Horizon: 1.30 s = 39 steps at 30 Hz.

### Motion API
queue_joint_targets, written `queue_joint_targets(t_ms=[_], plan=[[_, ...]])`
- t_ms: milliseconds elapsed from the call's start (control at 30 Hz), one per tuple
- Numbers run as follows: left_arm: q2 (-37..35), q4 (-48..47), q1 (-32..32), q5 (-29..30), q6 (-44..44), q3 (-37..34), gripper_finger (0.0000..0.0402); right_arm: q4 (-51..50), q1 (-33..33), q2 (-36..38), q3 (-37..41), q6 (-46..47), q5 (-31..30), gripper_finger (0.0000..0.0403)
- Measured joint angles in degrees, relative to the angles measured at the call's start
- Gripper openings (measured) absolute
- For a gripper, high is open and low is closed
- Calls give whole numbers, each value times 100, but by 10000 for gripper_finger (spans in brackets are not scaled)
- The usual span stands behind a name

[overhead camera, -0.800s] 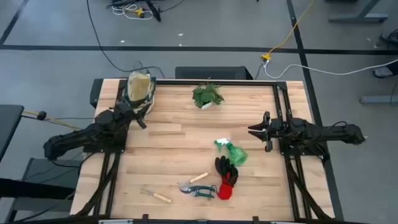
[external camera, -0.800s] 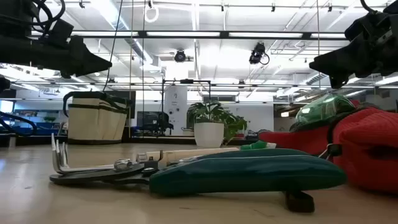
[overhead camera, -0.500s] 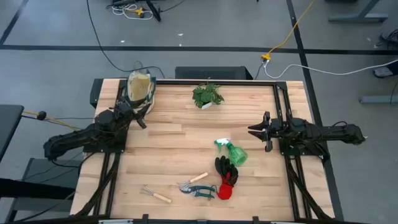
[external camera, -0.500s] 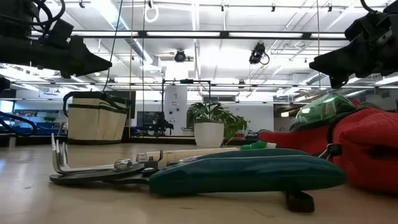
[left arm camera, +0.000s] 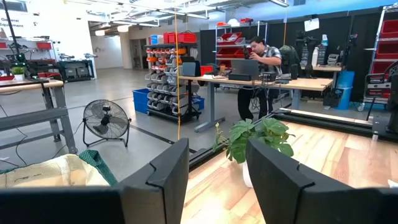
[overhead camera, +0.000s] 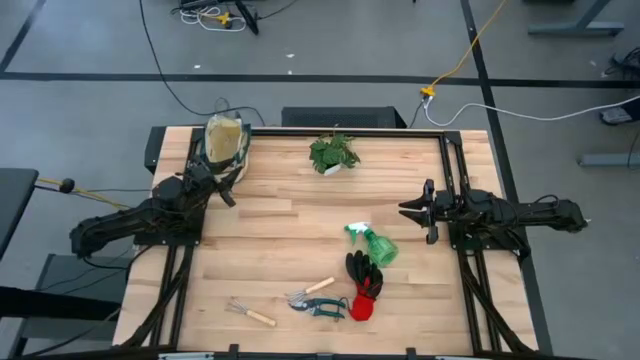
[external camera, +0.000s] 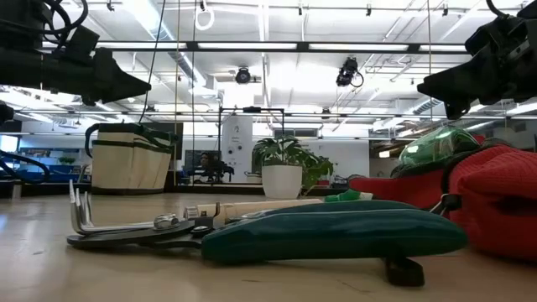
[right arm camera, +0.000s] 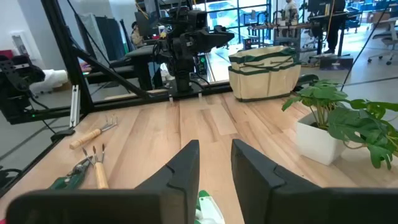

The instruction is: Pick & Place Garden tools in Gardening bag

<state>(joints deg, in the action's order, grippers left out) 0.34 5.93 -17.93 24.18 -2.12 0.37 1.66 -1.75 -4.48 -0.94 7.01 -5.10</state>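
Note:
The beige gardening bag (overhead camera: pixel 227 140) stands at the table's far left corner, and also shows in the low view (external camera: pixel 130 159) and the right wrist view (right arm camera: pixel 267 71). The green spray bottle (overhead camera: pixel 372 243), black-and-red gloves (overhead camera: pixel 364 285), teal-handled shears (overhead camera: pixel 318 305), wooden-handled rake (overhead camera: pixel 316 289) and a small wooden-handled tool (overhead camera: pixel 250 314) lie on the table's near middle. My left gripper (overhead camera: pixel 228 187) hovers open just near of the bag (left arm camera: pixel 50 171). My right gripper (overhead camera: pixel 413 210) hovers open at the right, just beyond the spray bottle (right arm camera: pixel 208 208). Both are empty.
A leafy potted plant (overhead camera: pixel 333 153) in a white pot stands at the far middle, between the bag and my right arm. Bare wood (overhead camera: pixel 290 225) lies between the two grippers. Black frame rails (overhead camera: pixel 455 160) run along the table's edges. A person stands at a desk (left arm camera: pixel 258 53) beyond the table.

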Motion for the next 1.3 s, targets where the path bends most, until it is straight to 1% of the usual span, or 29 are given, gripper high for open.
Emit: queue_joint_targets(t_ms=[933,1067,1300], plan=[[0,0,0,0,-1,-1,167,0,0,0,0,0,0,96],[1,41,0,42,-177,0,167,0,-1,0,-1,0,0,96],[0,46,0,42,-156,-1,167,0,-1,0,-1,1,0,96]])
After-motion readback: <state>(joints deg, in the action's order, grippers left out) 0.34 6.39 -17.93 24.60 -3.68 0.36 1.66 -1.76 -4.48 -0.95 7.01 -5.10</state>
